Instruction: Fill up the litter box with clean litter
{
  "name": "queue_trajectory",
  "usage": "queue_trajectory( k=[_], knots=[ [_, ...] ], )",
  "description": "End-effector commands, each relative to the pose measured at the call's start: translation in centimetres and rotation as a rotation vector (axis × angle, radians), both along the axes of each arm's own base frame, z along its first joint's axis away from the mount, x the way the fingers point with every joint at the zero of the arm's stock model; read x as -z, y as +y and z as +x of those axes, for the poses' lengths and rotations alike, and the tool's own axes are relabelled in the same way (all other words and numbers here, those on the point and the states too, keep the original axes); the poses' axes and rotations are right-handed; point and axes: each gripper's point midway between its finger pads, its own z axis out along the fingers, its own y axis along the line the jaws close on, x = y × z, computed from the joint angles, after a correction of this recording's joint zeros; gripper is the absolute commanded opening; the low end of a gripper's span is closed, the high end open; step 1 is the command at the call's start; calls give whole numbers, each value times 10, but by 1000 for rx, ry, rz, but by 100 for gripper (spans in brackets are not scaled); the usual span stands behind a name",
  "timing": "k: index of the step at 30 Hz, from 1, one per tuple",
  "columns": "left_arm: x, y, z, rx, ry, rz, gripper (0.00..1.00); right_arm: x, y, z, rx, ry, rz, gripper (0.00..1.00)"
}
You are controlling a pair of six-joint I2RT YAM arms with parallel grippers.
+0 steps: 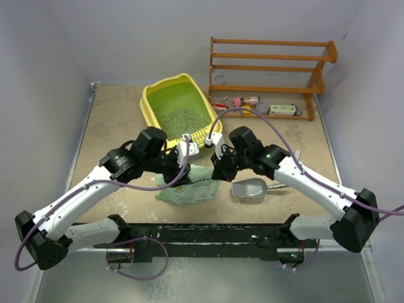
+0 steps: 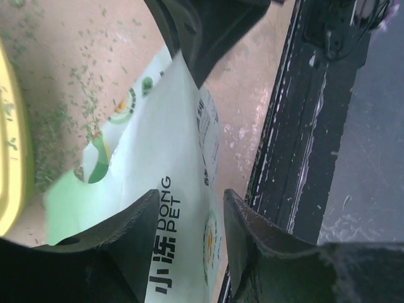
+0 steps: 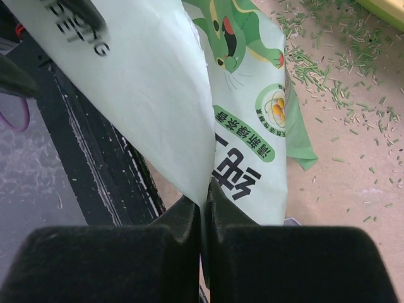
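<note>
The right gripper (image 3: 203,203) pinches the edge of the soft pale-green printed bag (image 1: 189,191). The left gripper's (image 2: 190,197) fingers stand half apart astride it, on the near side of the yellow plastic litter box (image 1: 148,106) holding grey-green litter granules (image 1: 180,113).

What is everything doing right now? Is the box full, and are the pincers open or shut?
Litter box: upright, some litter inside, not full.
Litter bag: edge pinched by the right pincer.
Right pincer: shut on the bag.
Left pincer: open, fingers apart over the bag.
Scoop: lying on the table, unheld.
Spilled litter: scattered on the table.
</note>
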Motion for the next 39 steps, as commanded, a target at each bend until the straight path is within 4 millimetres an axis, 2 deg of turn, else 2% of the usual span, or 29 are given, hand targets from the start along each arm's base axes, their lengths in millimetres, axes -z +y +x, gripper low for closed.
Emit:
queue_trajectory(
  k=[1, 5, 6, 9, 12, 14, 17, 19, 20, 21, 23, 26, 28, 34, 39],
  knots=[
    [34, 1, -2, -1, -15, 121, 49, -47, 12, 17, 33, -93, 127, 0],
    [50, 0, -2, -5, -9, 188, 50, -48, 11, 18, 38, -94, 135, 0],
    [55, 3, 4, -31, -28, 225, 49, -49, 10, 17, 39, -96, 137, 0],
    [57, 6, 12, -71, -48, 254, 43, -51, 5, 17, 54, -105, 134, 0],
    [57, 8, 20, -104, -60, 278, 28, -54, -5, 16, 88, -119, 126, 0],
    [62, 10, 26, -115, -66, 321, 0, -55, -13, 15, 114, -133, 119, 0],
    [69, 16, 40, -169, -70, 412, 0, -53, -26, 14, 158, -148, 101, 0],
    [63, 11, 49, -192, -79, 420, 0, -51, -33, 13, 181, -150, 92, 0],
    [57, 8, 55, -206, -100, 409, 0, -52, -35, 12, 189, -152, 90, 0],
    [50, 5, 62, -220, -128, 390, 0, -40, -39, 10, 198, -136, 68, 0],
    [31, -2, 75, -253, -196, 336, 0, -33, -44, 11, 224, -135, 57, 0],
    [3, -9, 93, -300, -296, 265, 0, -27, -51, 17, 280, -145, 43, 0],
    [-6, -9, 100, -315, -333, 254, 0, -20, -57, 24, 325, -149, 22, 0],
    [5, 2, 107, -368, -355, 286, 0, -7, -80, 43, 485, -145, -45, 0],
    [12, 14, 110, -420, -332, 250, 0, -5, -103, 44, 567, -134, -113, 0]
  ],
)
